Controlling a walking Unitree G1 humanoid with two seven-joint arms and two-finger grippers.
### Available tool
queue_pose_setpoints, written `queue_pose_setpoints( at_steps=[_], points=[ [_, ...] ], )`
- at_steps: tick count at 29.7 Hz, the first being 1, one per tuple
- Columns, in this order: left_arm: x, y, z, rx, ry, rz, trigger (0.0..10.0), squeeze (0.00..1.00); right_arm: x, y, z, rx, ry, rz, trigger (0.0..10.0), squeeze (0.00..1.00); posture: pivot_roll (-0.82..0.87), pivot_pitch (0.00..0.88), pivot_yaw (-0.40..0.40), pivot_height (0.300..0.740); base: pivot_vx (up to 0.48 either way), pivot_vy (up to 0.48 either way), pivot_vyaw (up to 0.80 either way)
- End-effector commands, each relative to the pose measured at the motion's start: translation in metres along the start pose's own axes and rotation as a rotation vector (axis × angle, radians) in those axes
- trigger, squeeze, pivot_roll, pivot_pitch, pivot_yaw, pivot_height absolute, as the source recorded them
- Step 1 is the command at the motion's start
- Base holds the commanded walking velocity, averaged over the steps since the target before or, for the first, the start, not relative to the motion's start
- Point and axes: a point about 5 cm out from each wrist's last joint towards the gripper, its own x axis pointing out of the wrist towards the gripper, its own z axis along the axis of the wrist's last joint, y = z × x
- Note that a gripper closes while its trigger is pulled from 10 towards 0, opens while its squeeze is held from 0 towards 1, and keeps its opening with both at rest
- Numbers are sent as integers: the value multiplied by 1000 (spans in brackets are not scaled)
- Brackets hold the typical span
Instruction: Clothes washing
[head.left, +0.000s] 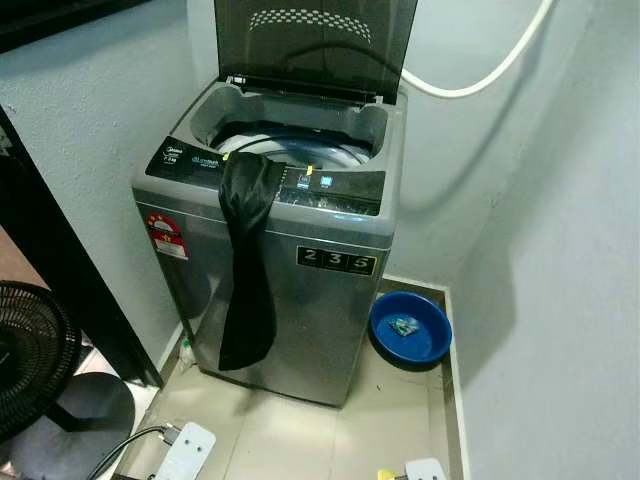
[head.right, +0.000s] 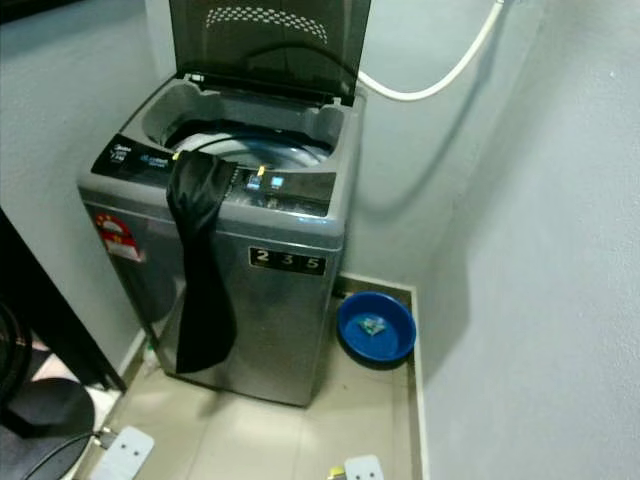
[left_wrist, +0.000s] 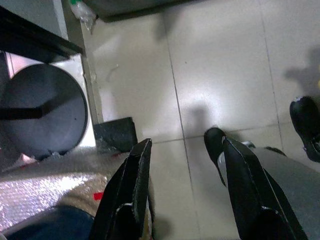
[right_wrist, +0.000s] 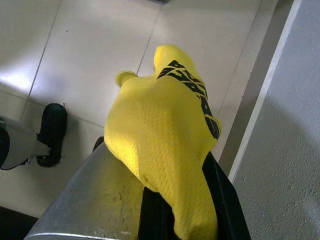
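Yellow shirt in my right gripper, washer open ahead of me.

My right gripper (right_wrist: 187, 210) is clamped on a yellow shirt (right_wrist: 162, 135) with black lettering, held low over the tiled floor (right_wrist: 85, 55) close to the grey wall (right_wrist: 290, 150). My left gripper (left_wrist: 185, 185) hangs with its fingers (left_wrist: 131, 190) spread and nothing between them, above the floor near a round black fan base (left_wrist: 45, 115). The washer (head.left: 300, 290) stands in the corner with its lid (head.left: 315, 45) raised. A black garment (head.left: 245, 260) is draped over its front edge, top end on the control panel, the rest hanging down the front. A blue basin (head.left: 410, 328) sits on the floor just beside the washer, by the wall. A white hose (head.left: 480, 75) runs along the wall behind.
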Motion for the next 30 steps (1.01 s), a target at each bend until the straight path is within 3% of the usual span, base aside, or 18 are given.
queue_pose_setpoints(
  at_steps=[1, 5, 11, 13, 15, 16, 17, 19, 21, 22, 24, 25, 26, 28, 30],
  points=[
    [0, -3, -1, 17, 14, -22, 10000, 0, 0, 0, 1, 15, -12, -12, 10000, 0, 75, 0, 64, 740, 0, 0, 0],
    [4, -10, 10, 51, -3, -55, 10000, 0, 0, -5, 4, 26, -26, -48, 10000, 0, 53, 0, 66, 740, 0, 0, 0],
    [8, -9, 24, 4, -41, -30, 10000, 0, 2, -17, 14, 6, -65, -75, 10000, 0, 24, 0, 57, 740, 0, 0, 0],
    [8, -7, 30, -11, -72, -6, 10000, 0, 5, -26, 28, 45, -121, -112, 10000, 0, 21, 0, 46, 740, 0, 0, 0],
    [9, -3, 40, -36, -122, 22, 10000, 0, 6, -31, 40, 62, -168, -123, 10000, 0, 32, 0, 31, 740, 0, 0, 0],
    [9, 6, 59, -73, -218, 71, 10000, 0, 7, -37, 59, 76, -246, -138, 10000, 0, 46, 0, 29, 740, 0, 0, 0],
    [9, 6, 59, -73, -218, 71, 10000, 0, 7, -37, 59, 76, -246, -138, 10000, 0, 46, 0, 29, 740, 0, 0, 0],
    [6, 13, 78, -92, -333, 113, 10000, 0, 7, -46, 78, 86, -327, -166, 10000, 0, 59, 0, 29, 740, 0, 0, 0],
    [-6, 20, 102, -76, -486, 136, 10000, 0, 3, -54, 103, 67, -451, -189, 10000, 0, 65, 0, 23, 740, 0, 0, 0],
    [-6, 20, 102, -76, -486, 136, 10000, 0, 3, -54, 103, 67, -451, -189, 10000, 0, 65, 0, 23, 740, 0, 0, 0],
    [-31, 24, 128, -41, -638, 131, 10000, 0, -6, -47, 129, -9, -613, -151, 10000, 0, 77, 0, 31, 740, 0, 0, 0],
    [-31, 24, 128, -41, -638, 131, 10000, 0, -6, -47, 129, -9, -613, -151, 10000, 0, 77, 0, 31, 740, 0, 0, 0],
    [-43, 25, 137, -28, -691, 128, 10000, 0, -11, -42, 139, -40, -674, -123, 10000, 0, 77, 0, 31, 740, 0, 0, 0],
    [-72, 29, 161, 25, -818, 138, 10000, 0, -24, -37, 159, -19, -789, -99, 10000, 0, 123, 0, 21, 740, 0, 0, 0],
    [-80, 31, 168, 44, -855, 146, 10000, 0, -28, -37, 165, 0, -815, -104, 10000, 0, 127, 0, 18, 740, 0, 0, 0]
  ],
)
